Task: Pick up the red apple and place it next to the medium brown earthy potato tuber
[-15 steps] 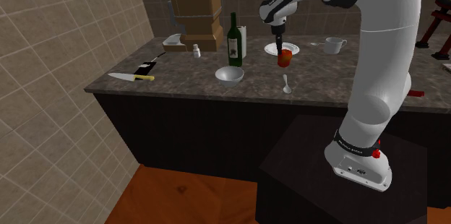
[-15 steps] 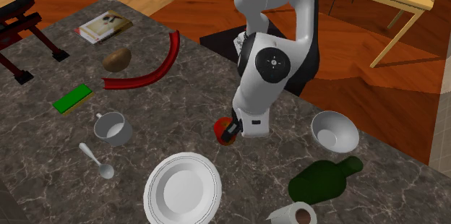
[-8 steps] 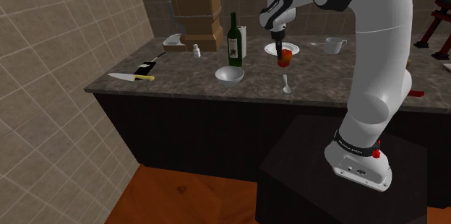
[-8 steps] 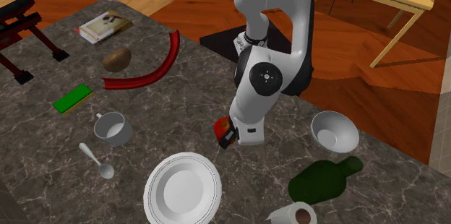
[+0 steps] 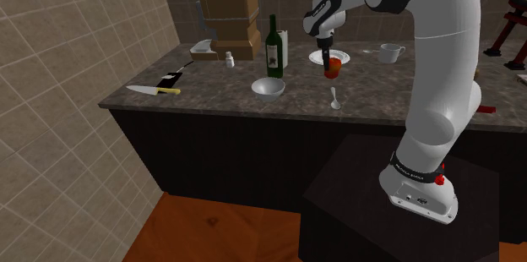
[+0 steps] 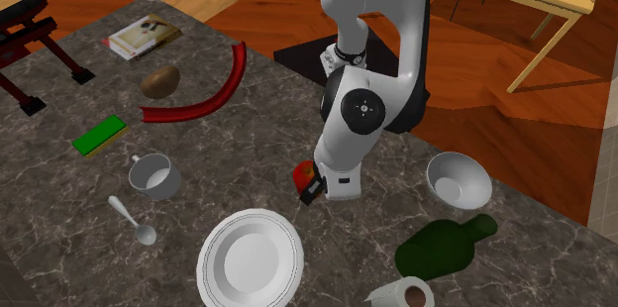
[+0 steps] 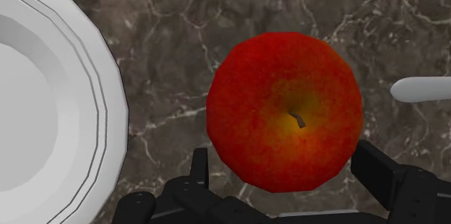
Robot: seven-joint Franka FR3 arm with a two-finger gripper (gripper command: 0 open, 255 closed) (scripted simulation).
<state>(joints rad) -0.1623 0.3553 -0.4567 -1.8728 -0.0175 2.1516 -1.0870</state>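
With the fingers clasping the apple just beside the plate on the tabletop, the grasp seems done, and carrying it to the potato, well apart from the plate, likely comes next.

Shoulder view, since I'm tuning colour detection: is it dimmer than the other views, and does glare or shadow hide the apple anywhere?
Shoulder view: dim overall, yet the apple reads clearly red, with no glare on it. Second exterior view: brighter, even light; the arm covers part of the apple. Wrist view: even light, no highlight on the apple, and no cast shadow on the countertop around it.
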